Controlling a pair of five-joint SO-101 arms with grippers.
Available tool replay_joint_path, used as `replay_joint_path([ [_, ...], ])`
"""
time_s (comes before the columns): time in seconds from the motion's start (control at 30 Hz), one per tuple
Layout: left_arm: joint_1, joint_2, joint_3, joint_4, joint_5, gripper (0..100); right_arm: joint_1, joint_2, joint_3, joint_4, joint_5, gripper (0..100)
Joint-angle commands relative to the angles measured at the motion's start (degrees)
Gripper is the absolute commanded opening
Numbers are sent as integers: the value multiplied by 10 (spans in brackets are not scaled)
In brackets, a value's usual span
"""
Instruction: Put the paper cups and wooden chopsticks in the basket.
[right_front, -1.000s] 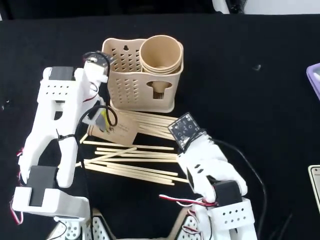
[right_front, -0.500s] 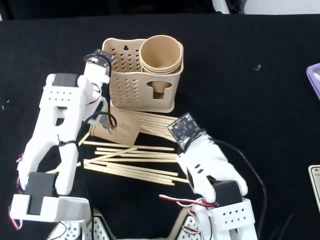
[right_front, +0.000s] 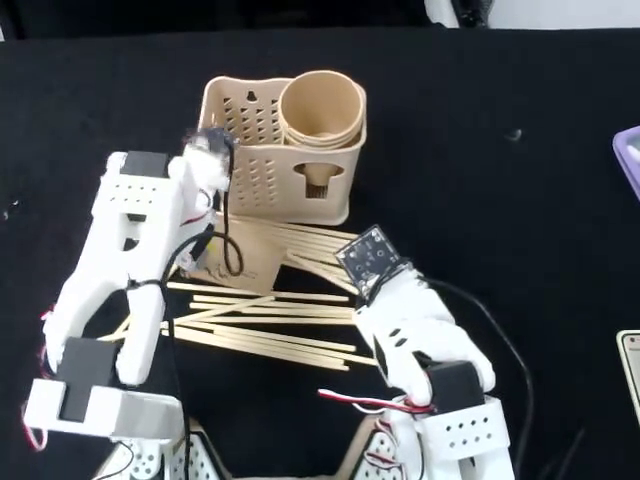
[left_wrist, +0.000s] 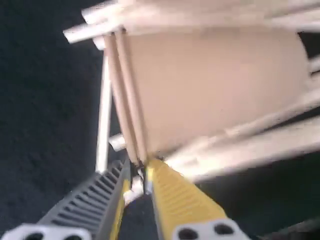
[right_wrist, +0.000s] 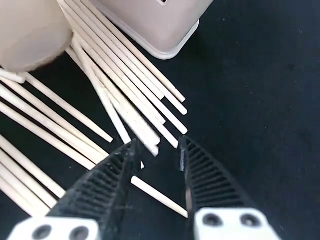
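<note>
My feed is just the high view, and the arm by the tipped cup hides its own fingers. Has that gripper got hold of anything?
Observer: Yes. The left gripper is pinched on the rims of the tipped, nested paper cups.
Operator: And the other arm?
Observer: The right gripper is open and holds nothing; the chopstick bundle ends just ahead of its fingers.
Operator: Anything under it?
Observer: One loose chopstick lies crosswise beneath the fingers.
</note>
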Motion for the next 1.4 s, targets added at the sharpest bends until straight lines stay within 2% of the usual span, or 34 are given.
replay_joint_path([
  [0.0, 7, -69, -9, 40, -11, 36, 11, -7, -3, -15, -2, 138],
  [0.23, 0, -215, -3, 58, -18, 40, 11, -7, -3, -15, -4, 138],
  [0.43, -7, -226, 8, 47, -16, 62, 11, -7, -2, -14, -5, 138],
  [0.6, -82, -189, 88, -86, -13, 216, 11, -7, -2, -14, -5, 138],
  [0.7, -124, -184, 110, -151, 10, 201, 11, -7, -2, -14, -5, 138],
  [0.8, -137, -180, 120, -182, 18, 163, 11, -7, -2, -14, -5, 138],
  [0.93, -111, -181, 154, -226, 19, 151, 11, -7, -2, -14, -5, 138],
  [1.07, -87, -175, 175, -255, 59, 150, 11, -7, -2, -14, -6, 138],
  [1.2, -37, -183, 213, -253, 78, 149, 11, -7, -1, -14, -6, 138],
  [1.37, 22, -233, 218, -200, 112, 149, 11, -7, -1, -14, -7, 137],
])
